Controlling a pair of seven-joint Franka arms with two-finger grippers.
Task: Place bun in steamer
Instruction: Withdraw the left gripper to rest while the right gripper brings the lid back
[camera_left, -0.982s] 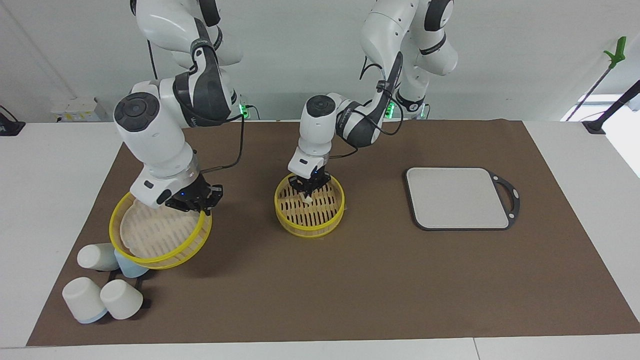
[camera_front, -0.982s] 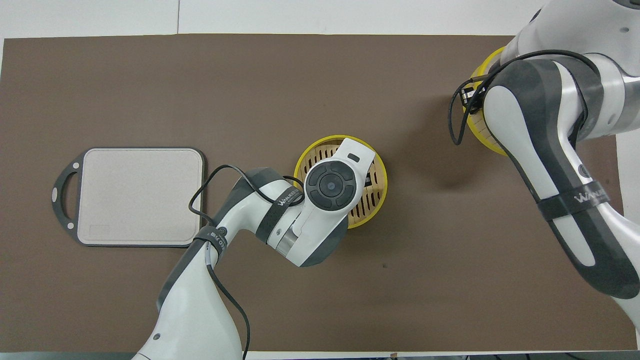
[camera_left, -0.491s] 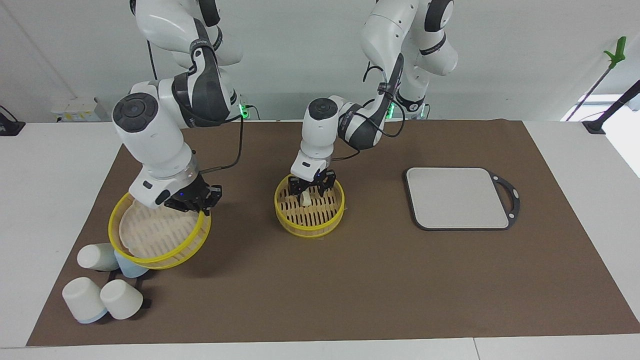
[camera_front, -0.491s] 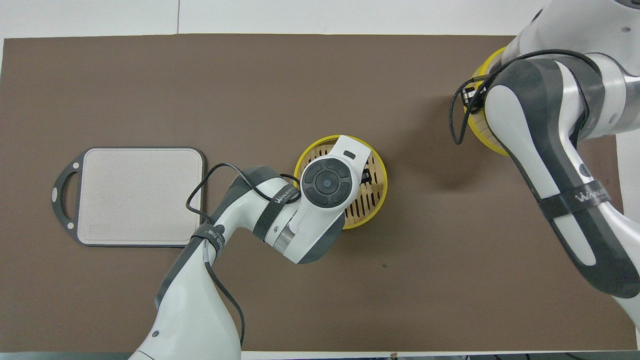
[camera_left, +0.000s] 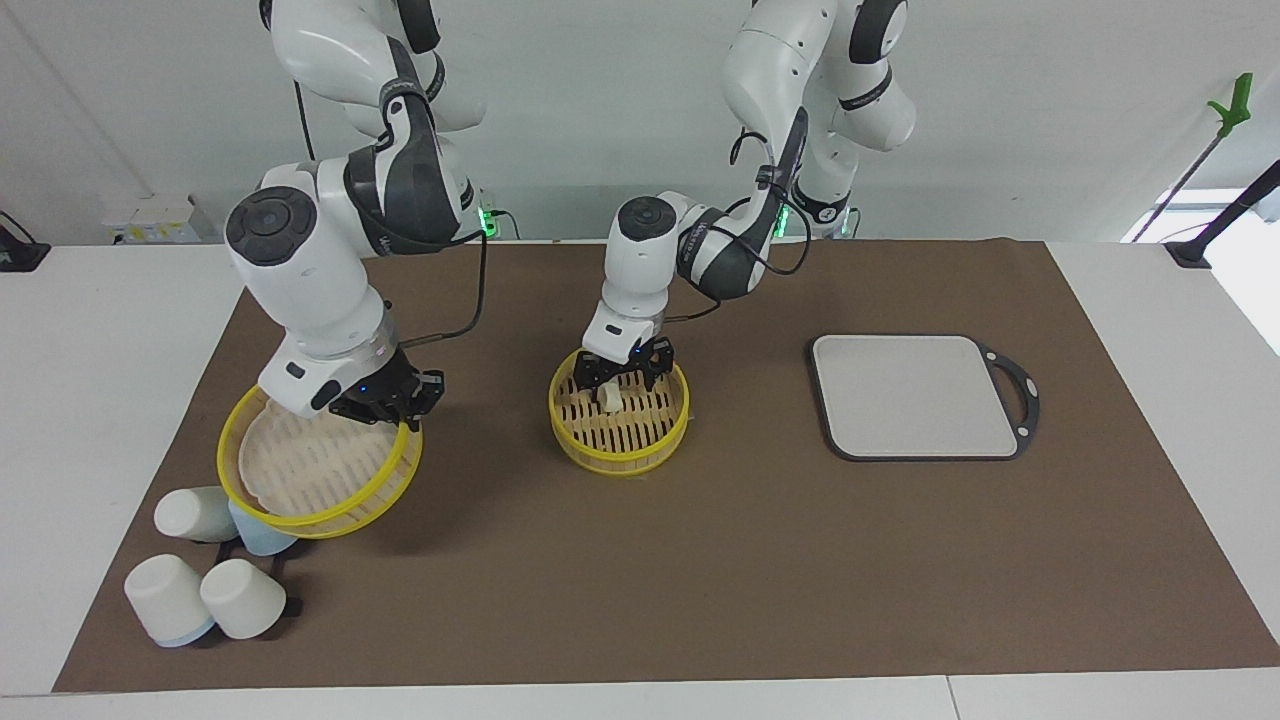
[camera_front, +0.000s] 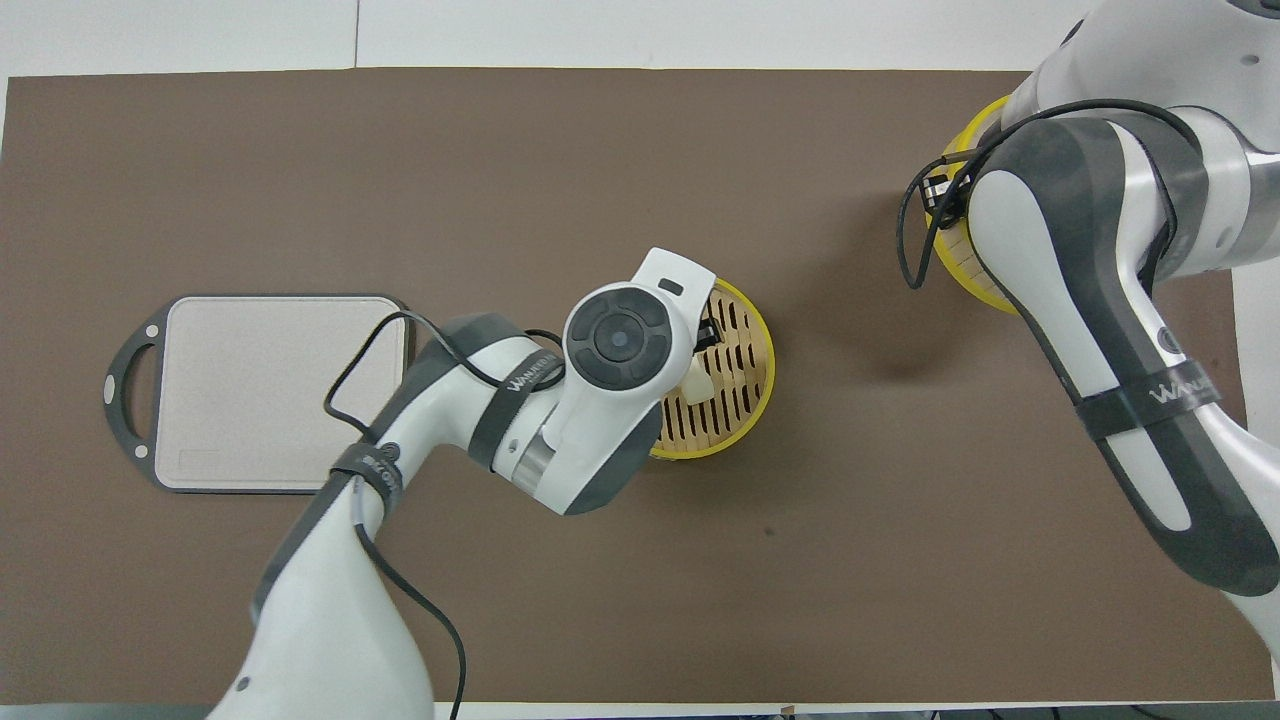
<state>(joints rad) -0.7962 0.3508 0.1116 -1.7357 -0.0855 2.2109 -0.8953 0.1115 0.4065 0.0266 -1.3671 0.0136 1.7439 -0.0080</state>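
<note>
The bun (camera_left: 608, 398) lies on the slatted floor of the yellow-rimmed steamer tier (camera_left: 620, 452) in the middle of the mat; it also shows in the overhead view (camera_front: 697, 380) in that tier (camera_front: 745, 400). My left gripper (camera_left: 622, 377) hangs open just above the bun, its fingers apart on either side and not touching it. My right gripper (camera_left: 393, 408) is shut on the rim of a second yellow steamer tier (camera_left: 300, 470), held tilted above the cups; in the overhead view only that tier's edge (camera_front: 955, 262) shows under the arm.
Several cream and blue cups (camera_left: 195, 512) lie at the right arm's end of the table, partly under the held tier. A flat grey black-rimmed board (camera_left: 915, 395) lies toward the left arm's end, also in the overhead view (camera_front: 270, 390).
My left gripper opened and let go of the bun, which now lies in the steamer; the gripper lifted slightly and its wrist drifted toward the board. The right arm has barely moved.
</note>
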